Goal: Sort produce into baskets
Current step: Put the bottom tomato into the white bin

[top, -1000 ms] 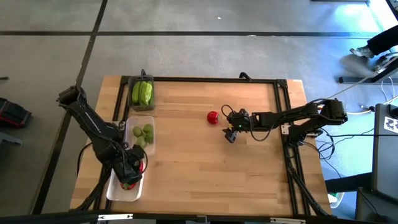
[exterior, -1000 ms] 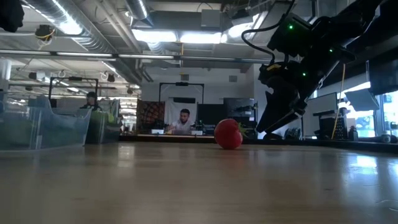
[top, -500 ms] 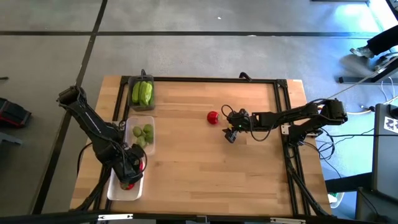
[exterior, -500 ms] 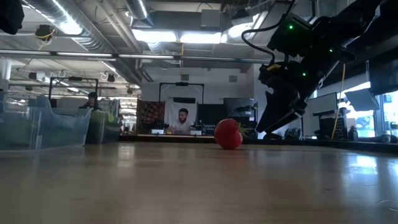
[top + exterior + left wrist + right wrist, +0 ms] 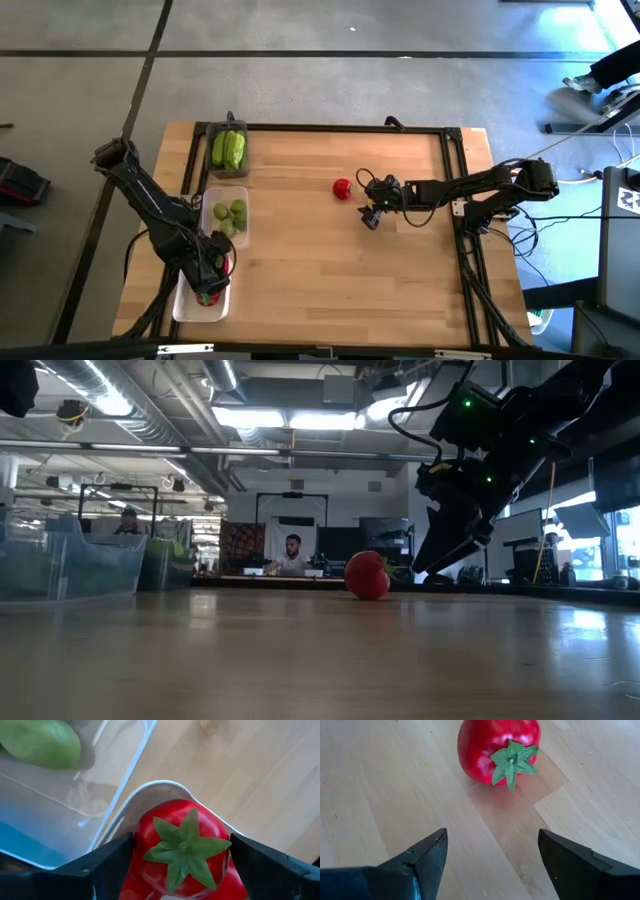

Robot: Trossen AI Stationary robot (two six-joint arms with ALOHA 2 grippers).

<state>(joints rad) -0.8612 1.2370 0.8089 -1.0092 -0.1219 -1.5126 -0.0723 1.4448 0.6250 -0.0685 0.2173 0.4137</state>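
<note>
Desk (image 5: 330,260) was wood with a black frame rail along the far edge and right side. Left arm reached in from the desk's left edge, right arm from the right edge, both dark.

Three baskets sat in a column down the left side:
- white basket (image 5: 187,307) nearest the front, mostly under the left arm
- clear basket (image 5: 241,205) in the middle, just beside the white one, with round green fruits (image 5: 231,215) in it
- dark grey basket (image 5: 227,128) at the far left corner, holding light-green cucumbers (image 5: 229,150)

Left gripper (image 5: 208,282) hung over the white basket. Left wrist view: fingers spread on either side of a red tomato (image 5: 181,851) with green top up, no visible gap on either side but the jaws opened, so released and not clamped. Tomato sat against the white basket's rim (image 5: 150,786); can't tell if it was resting on the floor of the basket. One green fruit (image 5: 41,742) was visible through the clear wall next to it.

Right gripper (image 5: 371,213) was mid-desk, right of centre, fingers apart, nothing between them. A second red tomato (image 5: 342,187) lay on bare wood just beyond it, near but apart; right wrist view showed it lying tilted with its green top facing the camera (image 5: 498,749)
</note>
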